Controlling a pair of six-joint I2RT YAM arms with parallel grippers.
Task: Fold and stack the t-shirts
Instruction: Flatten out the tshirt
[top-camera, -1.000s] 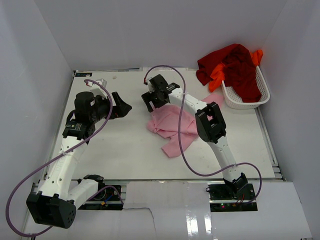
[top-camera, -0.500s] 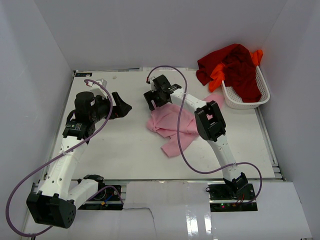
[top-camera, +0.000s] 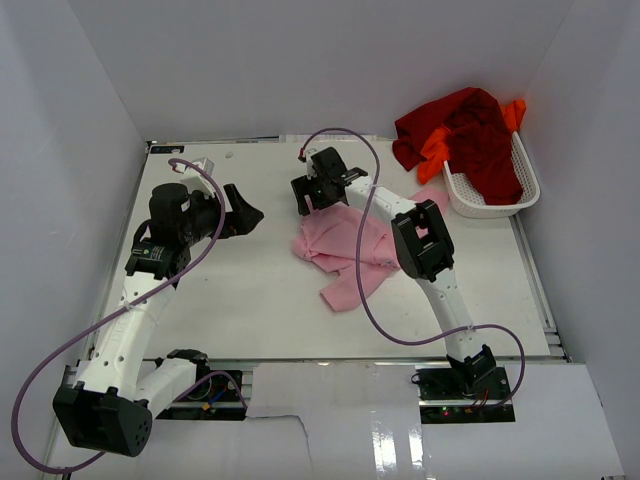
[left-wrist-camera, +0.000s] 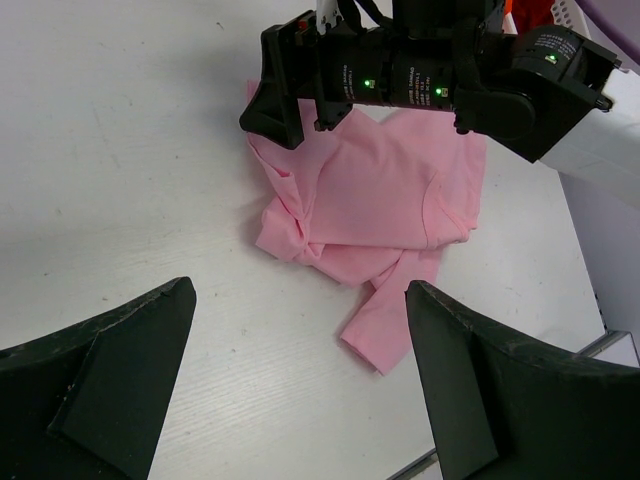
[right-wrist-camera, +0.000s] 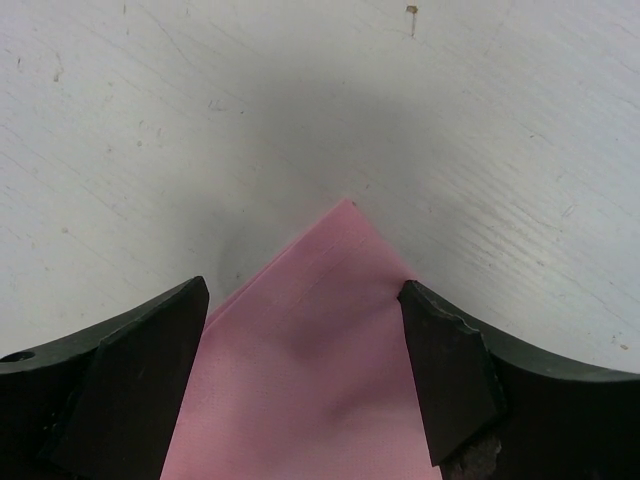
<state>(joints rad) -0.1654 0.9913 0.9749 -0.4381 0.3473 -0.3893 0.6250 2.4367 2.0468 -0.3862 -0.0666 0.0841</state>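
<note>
A crumpled light pink cloth t-shirt (top-camera: 345, 250) lies at the centre of the white table (top-camera: 230, 300). The right gripper (top-camera: 308, 192) stands wide apart, straddling the shirt's upper-left corner. The left gripper (top-camera: 240, 215), jaws also spread, hangs left of centre. At the upper right, a dark red t-shirt (top-camera: 470, 130) and a bright orange t-shirt (top-camera: 432, 150) drape over a white plastic mesh basket (top-camera: 490, 208).

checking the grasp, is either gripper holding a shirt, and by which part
Nothing is held. The right gripper is open over a corner of the pink t-shirt, not pinching it; the left gripper is open, apart from it.
</note>
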